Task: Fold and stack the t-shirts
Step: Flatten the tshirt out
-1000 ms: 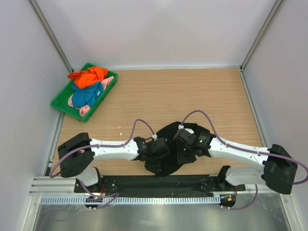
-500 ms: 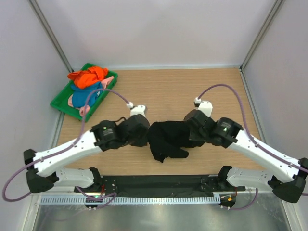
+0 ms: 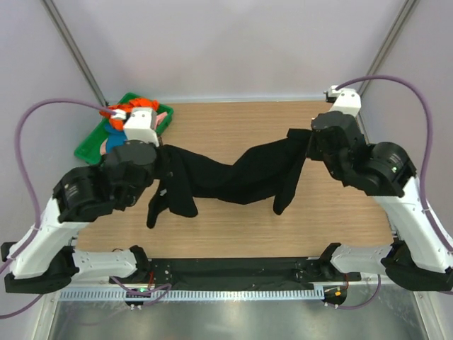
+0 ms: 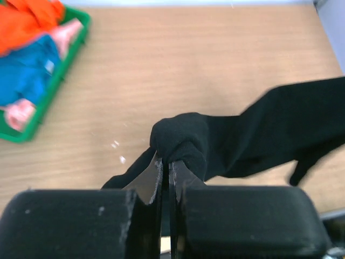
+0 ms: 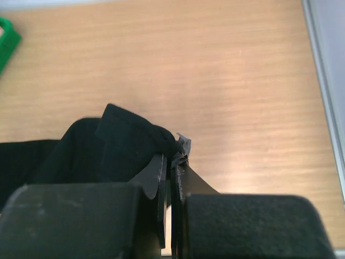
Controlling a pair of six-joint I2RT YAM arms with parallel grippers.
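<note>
A large black t-shirt (image 3: 233,173) hangs stretched between both arms above the wooden table, sagging in the middle with loose ends dangling at each side. My left gripper (image 3: 161,157) is shut on its left end; the left wrist view shows black cloth (image 4: 180,140) bunched over the closed fingertips (image 4: 166,162). At the right end my right gripper (image 3: 303,142) is shut on the cloth (image 5: 118,143), a small grey tag (image 5: 184,143) poking out at the tips (image 5: 168,158). Orange (image 3: 133,108), blue (image 3: 113,140) and pink t-shirts lie piled in the tray.
The green plastic tray (image 3: 88,150) sits at the back left corner, also seen in the left wrist view (image 4: 40,110). White walls enclose the table on three sides. A metal rail runs along the right edge (image 5: 323,102).
Both arms have risen and swung apart, left toward the tray, right toward the back right. The black t-shirt has gone from a heap on the table to a span lifted between them.
</note>
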